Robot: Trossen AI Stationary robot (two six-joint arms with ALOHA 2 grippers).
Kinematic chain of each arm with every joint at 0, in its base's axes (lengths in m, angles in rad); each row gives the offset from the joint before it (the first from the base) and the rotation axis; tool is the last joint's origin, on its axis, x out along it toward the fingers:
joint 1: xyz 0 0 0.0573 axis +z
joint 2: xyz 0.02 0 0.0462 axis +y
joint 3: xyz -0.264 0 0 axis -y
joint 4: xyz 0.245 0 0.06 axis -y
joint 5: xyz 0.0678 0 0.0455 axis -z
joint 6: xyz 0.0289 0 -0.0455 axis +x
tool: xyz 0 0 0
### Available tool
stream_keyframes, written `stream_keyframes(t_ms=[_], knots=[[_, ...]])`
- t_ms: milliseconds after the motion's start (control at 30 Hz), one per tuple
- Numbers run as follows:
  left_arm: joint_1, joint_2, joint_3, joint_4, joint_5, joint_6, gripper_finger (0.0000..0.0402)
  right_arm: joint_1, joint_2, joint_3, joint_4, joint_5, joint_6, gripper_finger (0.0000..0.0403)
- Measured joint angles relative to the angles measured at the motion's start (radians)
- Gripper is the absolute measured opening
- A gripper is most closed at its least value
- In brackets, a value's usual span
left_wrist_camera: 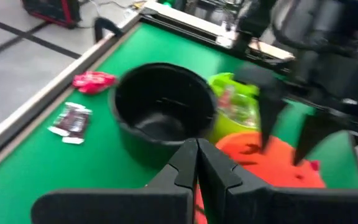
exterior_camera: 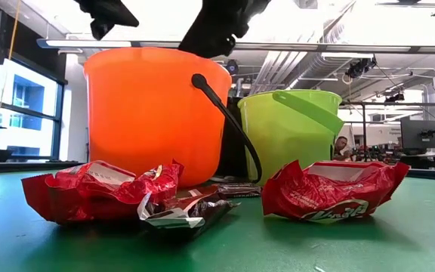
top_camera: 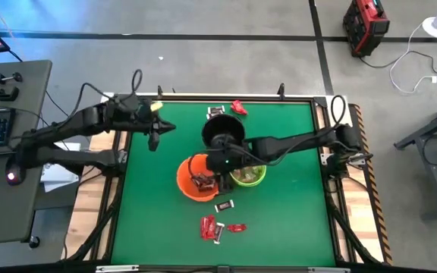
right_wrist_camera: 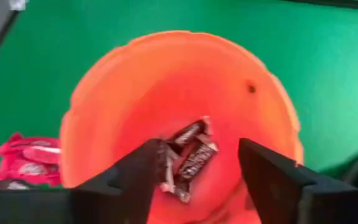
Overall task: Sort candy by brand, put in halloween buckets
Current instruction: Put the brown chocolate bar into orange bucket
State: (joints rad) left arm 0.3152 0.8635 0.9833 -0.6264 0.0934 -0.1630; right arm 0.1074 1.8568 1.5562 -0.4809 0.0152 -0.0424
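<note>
My right end effector (right_wrist_camera: 194, 171): fingers spread, nothing gripped, poised over the orange bucket (top_camera: 190, 179).
Orange bucket: mid-surface; brown-and-silver candy (right_wrist_camera: 188, 160) lies inside.
Green bucket (top_camera: 249, 176): at its 3 o'clock.
Black bucket (top_camera: 223, 130): at its 1 o'clock.
Red candy (top_camera: 211, 227): loose at 6 o'clock.
My left end effector (top_camera: 155, 139): clenched, empty, at 10 o'clock.

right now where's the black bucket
In the high view the black bucket stands at mid-table toward the far edge, just behind the orange bucket and the lime green bucket.
</note>
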Motion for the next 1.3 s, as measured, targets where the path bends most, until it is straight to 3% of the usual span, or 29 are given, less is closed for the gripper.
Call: stream_keyframes(t_ms=[167, 400, 533, 700, 800, 967, 1100, 1300], knots=[[-0.269, 0.013, 0.0, 0.047, -0.161, -0.127, 0.0, 0.007, -0.028, 0.0, -0.057, 0.044, 0.133, 0.0245], [-0.734, 0.14, 0.0, 0.149, -0.504, -0.312, 0.0, 0.08, -0.11, 0.0, -0.203, 0.301, 0.08, 0.0226], [-0.888, 0.277, 0.0, 0.254, -0.612, -0.357, 0.0, 0.12, -0.188, 0.0, -0.299, 0.326, 0.166, 0.0212], [-0.943, 0.475, 0.022, 0.395, -0.512, -0.256, 0.0, 0.184, -0.243, 0.0, -0.438, 0.357, 0.382, 0.0204], [-0.94, 0.585, 0.093, 0.358, -0.444, -0.119, 0.0, 0.235, -0.254, 0.0, -0.487, 0.429, 0.499, 0.0204], [-0.922, 0.732, 0.206, 0.309, -0.429, 0.05, 0.0007, 0.321, -0.254, 0.0, -0.527, 0.514, 0.706, 0.0204], [-0.913, 0.817, 0.255, 0.33, -0.297, 0.17, 0.0036, 0.376, -0.254, 0.0, -0.532, 0.535, 0.874, 0.0204], [-0.911, 0.953, 0.272, 0.355, -0.112, 0.392, 0.0112, 0.443, -0.254, 0.0, -0.533, 0.535, 1.053, 0.0204]])
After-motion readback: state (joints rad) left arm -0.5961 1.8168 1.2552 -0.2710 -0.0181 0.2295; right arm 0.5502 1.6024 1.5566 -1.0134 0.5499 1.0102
